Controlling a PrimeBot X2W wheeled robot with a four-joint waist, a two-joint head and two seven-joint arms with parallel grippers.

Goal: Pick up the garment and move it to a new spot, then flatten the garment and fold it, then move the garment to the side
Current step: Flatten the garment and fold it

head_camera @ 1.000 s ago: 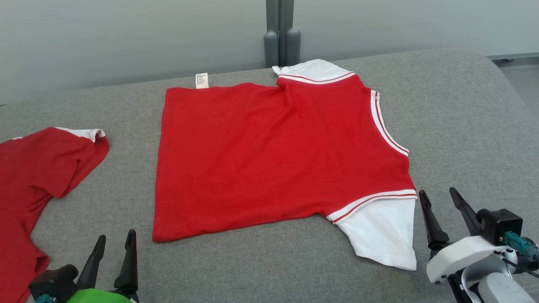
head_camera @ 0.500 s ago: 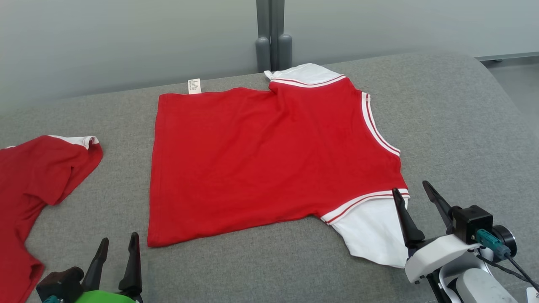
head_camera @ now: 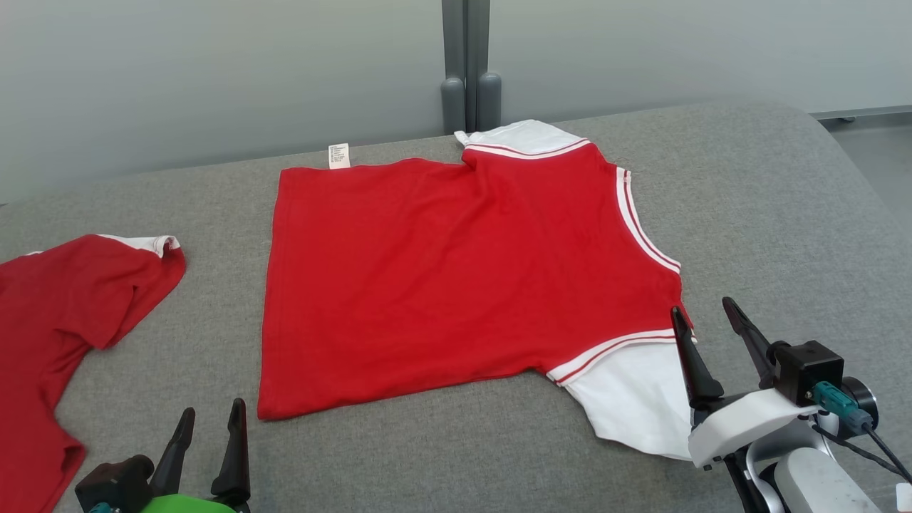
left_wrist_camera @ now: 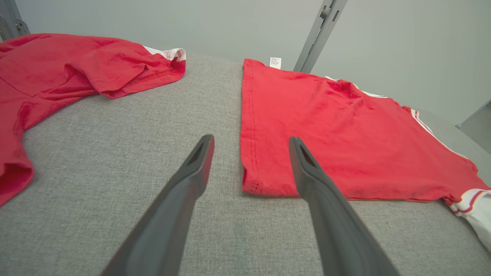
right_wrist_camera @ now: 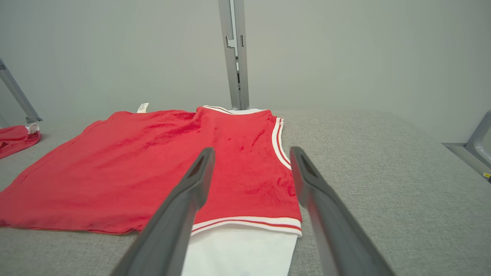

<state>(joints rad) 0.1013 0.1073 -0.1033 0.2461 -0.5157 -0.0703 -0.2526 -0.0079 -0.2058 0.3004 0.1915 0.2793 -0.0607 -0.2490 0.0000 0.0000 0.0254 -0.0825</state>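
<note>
The garment (head_camera: 456, 271) is a red T-shirt with white, red-striped sleeves, spread flat in the middle of the grey padded surface (head_camera: 769, 214). A white label sticks out at its far left corner. My right gripper (head_camera: 702, 308) is open, and its left finger overlaps the near white sleeve (head_camera: 627, 399). In the right wrist view, the right gripper (right_wrist_camera: 252, 150) points along the garment (right_wrist_camera: 153, 161) over that sleeve. My left gripper (head_camera: 214, 410) is open at the near left, just short of the hem corner. In the left wrist view, the left gripper (left_wrist_camera: 251, 138) frames that corner of the garment (left_wrist_camera: 326, 126).
A second red garment (head_camera: 64, 313) lies crumpled at the left edge, also in the left wrist view (left_wrist_camera: 69, 73). A grey post (head_camera: 470, 71) stands behind the surface against a pale wall. The surface curves down to the floor at the right (head_camera: 876, 142).
The head camera has shifted a little. My right gripper has moved left, from beside the near white sleeve to over its edge. The left gripper and garment have stayed put.
</note>
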